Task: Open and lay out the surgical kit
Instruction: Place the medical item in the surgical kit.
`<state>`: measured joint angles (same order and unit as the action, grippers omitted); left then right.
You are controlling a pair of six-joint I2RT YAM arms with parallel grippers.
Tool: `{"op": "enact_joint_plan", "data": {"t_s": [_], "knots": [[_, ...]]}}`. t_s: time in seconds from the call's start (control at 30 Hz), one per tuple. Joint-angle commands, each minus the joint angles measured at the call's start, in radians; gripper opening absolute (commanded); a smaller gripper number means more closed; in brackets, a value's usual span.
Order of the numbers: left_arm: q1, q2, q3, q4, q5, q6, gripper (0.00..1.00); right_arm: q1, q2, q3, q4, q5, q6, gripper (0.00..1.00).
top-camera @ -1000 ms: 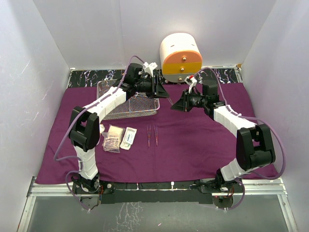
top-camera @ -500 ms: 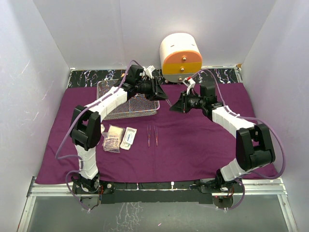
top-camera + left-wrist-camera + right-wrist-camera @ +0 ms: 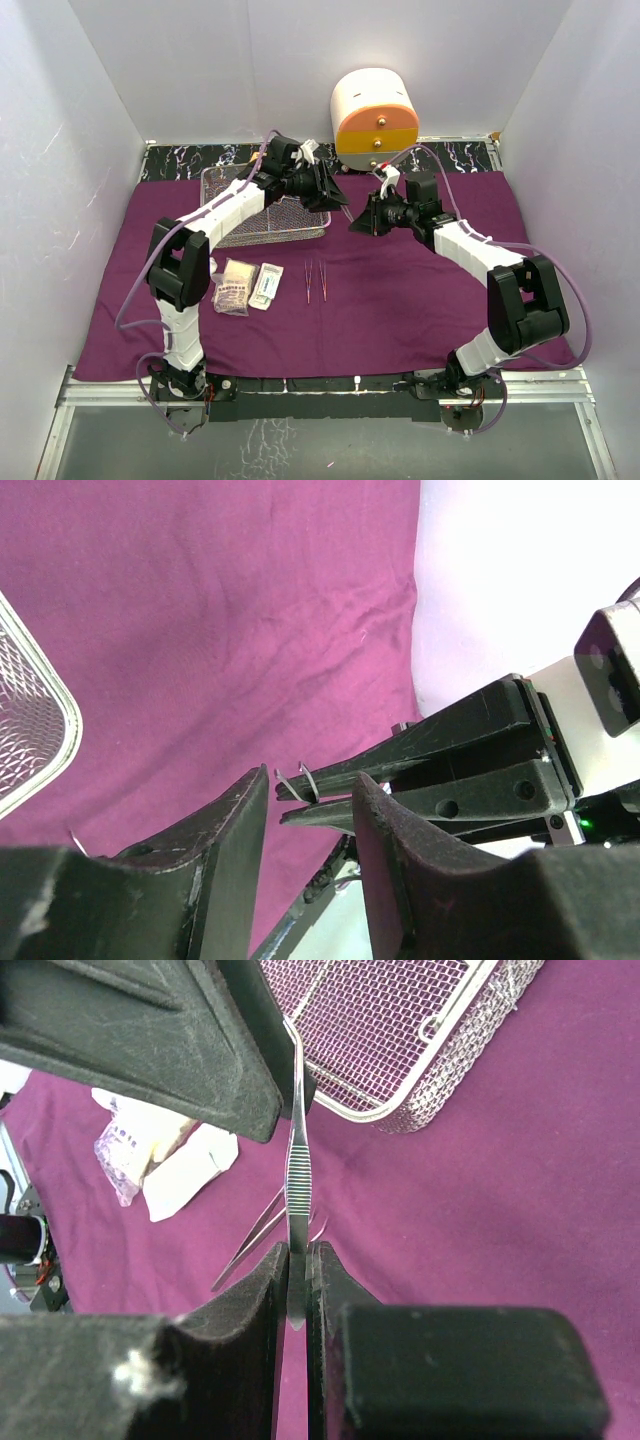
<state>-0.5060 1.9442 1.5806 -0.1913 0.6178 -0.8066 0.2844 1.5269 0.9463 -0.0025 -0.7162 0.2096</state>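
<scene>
The large purple cloth (image 3: 400,300) lies spread flat, so I judge the opening done and the laying-out in hand, with a hand-off in mid-air at three o'clock from the wire-mesh tray (image 3: 270,236). The right gripper (image 3: 297,1260) is pinched tight on the ribbed shank of the tweezers (image 3: 296,1160). The left gripper (image 3: 311,776) has its jaws parted around the far end and does not clamp it. The next move, as I read it, calls for the parted claw to close on the steel and the right one to let go, then for a bare patch of cloth at five o'clock to receive it. From the hand-off, the white-and-orange cabinet (image 3: 375,115) stands at twelve o'clock, apart from the work. The packets (image 3: 236,284) lie at eight o'clock, and two thin instruments (image 3: 308,281) at seven, close under any downward path.
</scene>
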Motion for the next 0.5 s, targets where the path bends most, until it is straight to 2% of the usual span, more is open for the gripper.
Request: {"op": "enact_joint_plan", "data": {"t_s": [0.0,0.3,0.47], "knots": [[-0.021,0.014,0.011,-0.023,0.013,-0.083,0.39,0.019,0.000,0.059,0.005,0.066,-0.006,0.01],[-0.037,0.043,0.010,-0.031,-0.006,-0.133,0.38,0.055,0.017,0.077,-0.001,0.102,0.024,0.04],[-0.039,0.047,-0.019,-0.016,0.001,-0.163,0.31,0.061,0.021,0.080,-0.001,0.112,0.033,0.04]]}}
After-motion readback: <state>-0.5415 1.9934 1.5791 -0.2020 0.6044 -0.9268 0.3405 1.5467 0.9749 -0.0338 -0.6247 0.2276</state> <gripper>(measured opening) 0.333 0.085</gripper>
